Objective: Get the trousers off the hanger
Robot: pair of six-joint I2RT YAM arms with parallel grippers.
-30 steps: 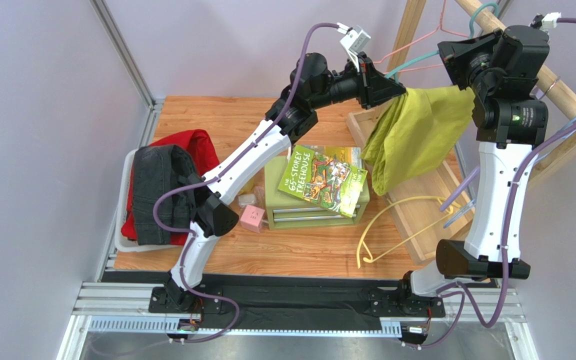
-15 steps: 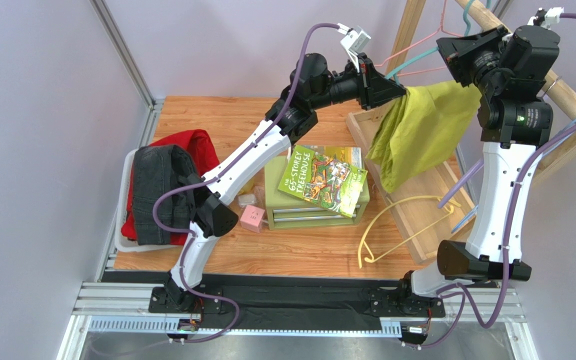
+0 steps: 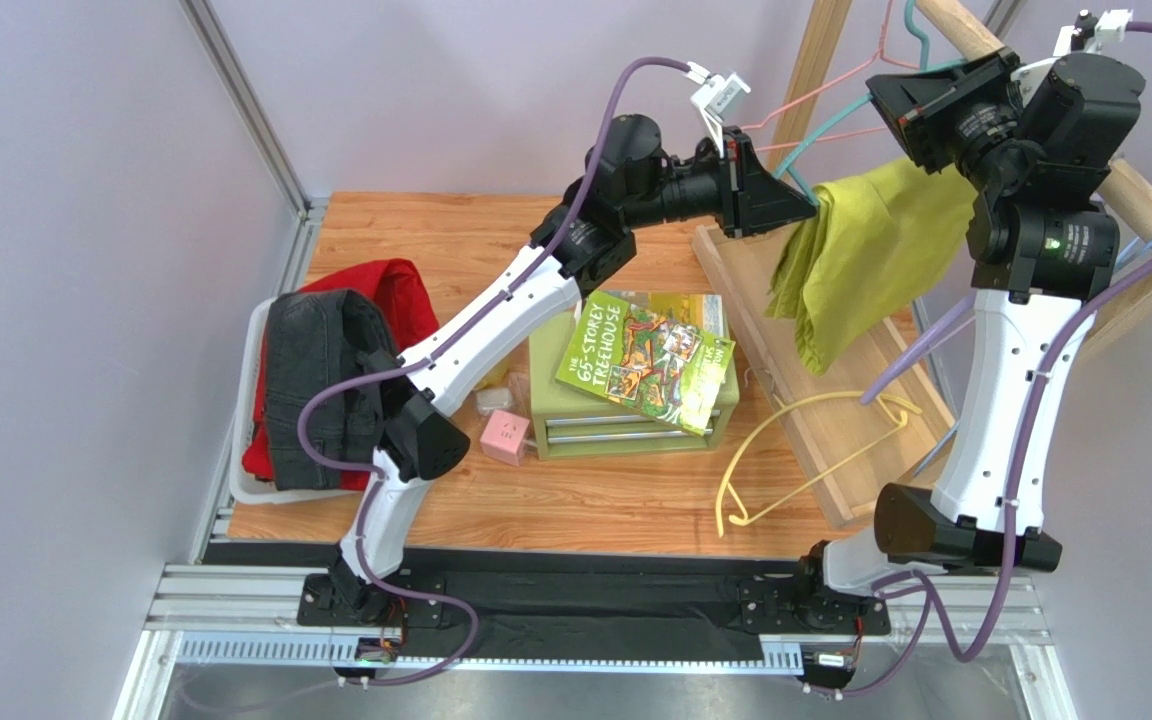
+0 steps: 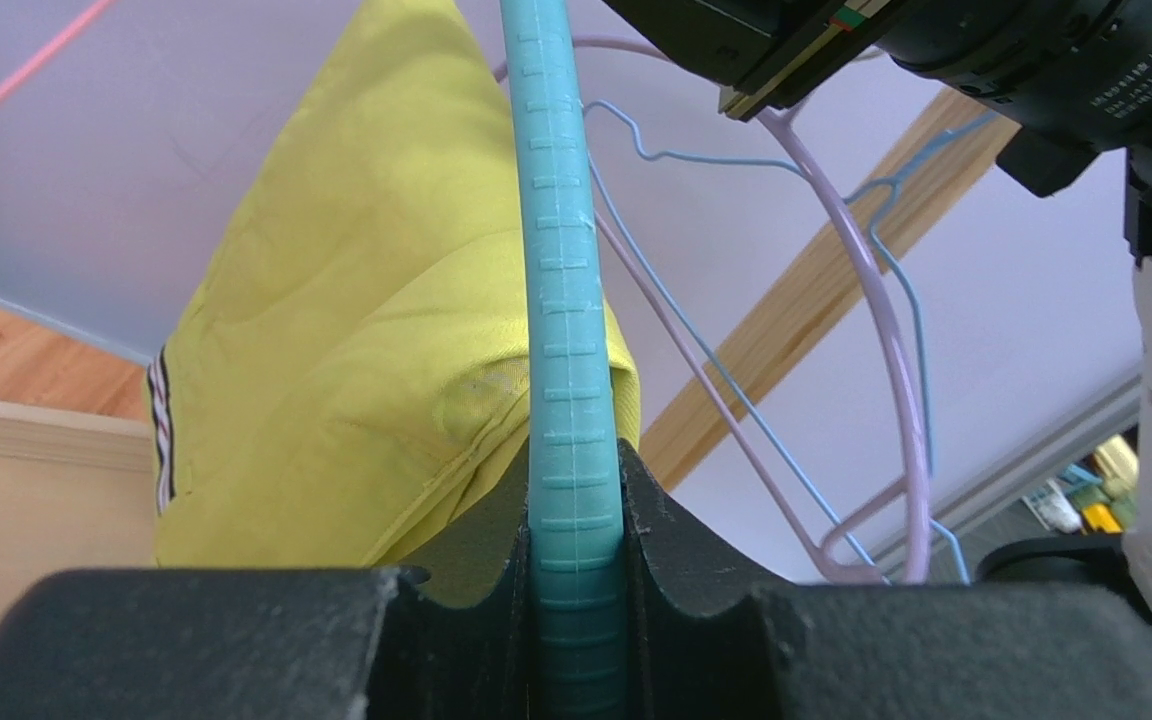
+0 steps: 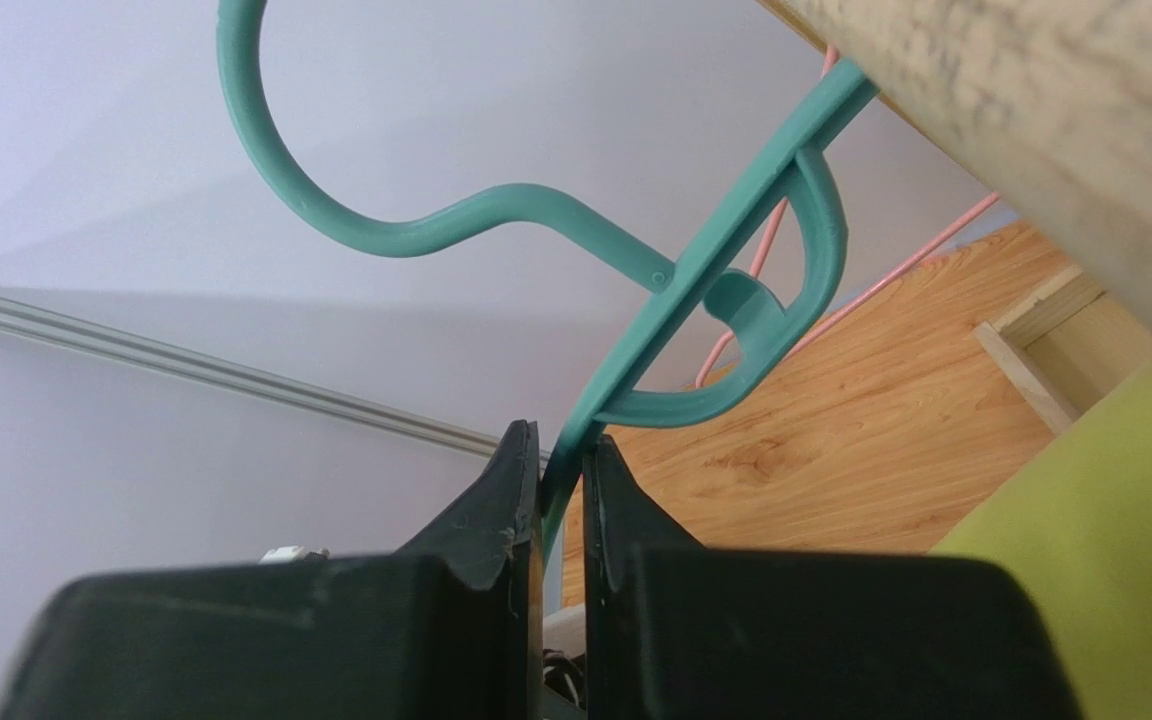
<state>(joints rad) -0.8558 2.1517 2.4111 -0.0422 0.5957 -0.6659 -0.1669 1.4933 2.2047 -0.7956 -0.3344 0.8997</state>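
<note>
Yellow-green trousers (image 3: 856,255) on teal hanger (image 4: 564,300), waistband hidden behind both pincers.

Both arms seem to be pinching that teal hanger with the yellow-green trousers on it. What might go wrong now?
The hanger is clamped by both arms, so pulling apart could bend it. The yellow-green trousers hang bunched toward one end and might snag rather than slide off. If they drop, they may land on the wooden rack, not by the clothes pile.

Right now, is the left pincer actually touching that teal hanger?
Touching. The left wrist view shows the left pincer shut on the teal hanger, both fingers pressed against its ribbed bar with no gap.
</note>
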